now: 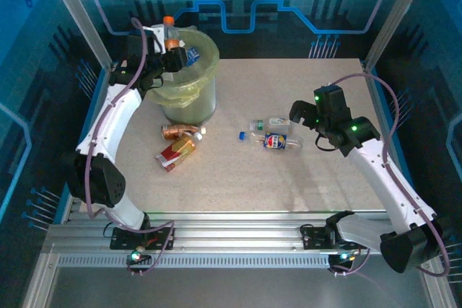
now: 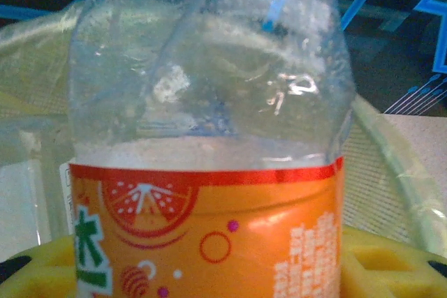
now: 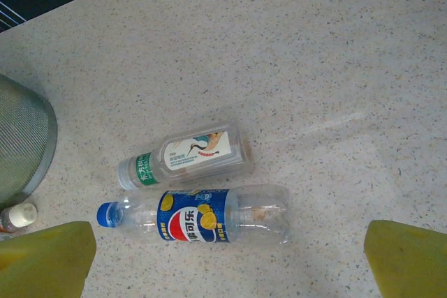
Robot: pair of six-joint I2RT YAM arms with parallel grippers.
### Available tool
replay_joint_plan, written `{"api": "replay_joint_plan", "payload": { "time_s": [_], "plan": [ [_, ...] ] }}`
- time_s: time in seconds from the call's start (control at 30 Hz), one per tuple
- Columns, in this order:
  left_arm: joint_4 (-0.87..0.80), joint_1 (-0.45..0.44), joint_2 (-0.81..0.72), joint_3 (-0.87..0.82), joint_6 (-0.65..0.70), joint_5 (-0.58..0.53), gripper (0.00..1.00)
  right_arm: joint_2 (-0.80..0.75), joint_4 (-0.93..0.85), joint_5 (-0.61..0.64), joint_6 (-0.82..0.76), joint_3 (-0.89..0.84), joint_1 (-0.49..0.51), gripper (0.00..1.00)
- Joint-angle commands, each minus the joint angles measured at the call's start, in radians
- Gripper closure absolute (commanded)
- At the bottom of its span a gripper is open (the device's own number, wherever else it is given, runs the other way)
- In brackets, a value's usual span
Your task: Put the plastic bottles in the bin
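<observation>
My left gripper (image 1: 172, 55) is opening around an orange-labelled bottle (image 2: 209, 235) with an orange cap, upright over the far-left rim of the bin (image 1: 195, 84). The bin is round, translucent and lined with a yellow-green bag. Its rim curves behind the bottle in the left wrist view. A blue-labelled bottle (image 3: 202, 215) and a green-and-white-labelled one (image 3: 188, 153) lie side by side on the table. My right gripper (image 3: 227, 263) hovers open well above them, its yellow fingers (image 3: 45, 259) wide apart.
A crushed copper-coloured bottle (image 1: 179, 130) and an orange-and-red-labelled bottle (image 1: 177, 153) lie in front of the bin. Another bottle with a blue label (image 1: 193, 54) shows inside the bin. Blue enclosure walls surround the table (image 1: 289, 185).
</observation>
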Motion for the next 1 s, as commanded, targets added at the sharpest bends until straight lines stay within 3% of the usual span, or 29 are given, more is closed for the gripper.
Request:
{"api": "replay_joint_plan", "payload": {
  "time_s": [0.0, 0.3, 0.7, 0.97],
  "plan": [
    [-0.035, 0.01, 0.021, 0.035, 0.019, -0.012, 0.43, 0.011, -0.006, -0.007, -0.012, 0.027, -0.014, 0.0],
    [-0.08, 0.01, 0.016, -0.026, -0.011, -0.056, 0.38, 0.024, -0.012, 0.003, -0.015, 0.036, -0.014, 0.0],
    [-0.133, 0.009, 0.0, -0.035, -0.019, -0.105, 0.15, 0.026, -0.014, 0.002, -0.014, 0.035, -0.015, 0.0],
    [-0.12, 0.006, -0.046, -0.012, -0.037, -0.106, 0.1, 0.034, -0.028, 0.014, -0.02, 0.047, -0.016, 0.0]
  ]
}}
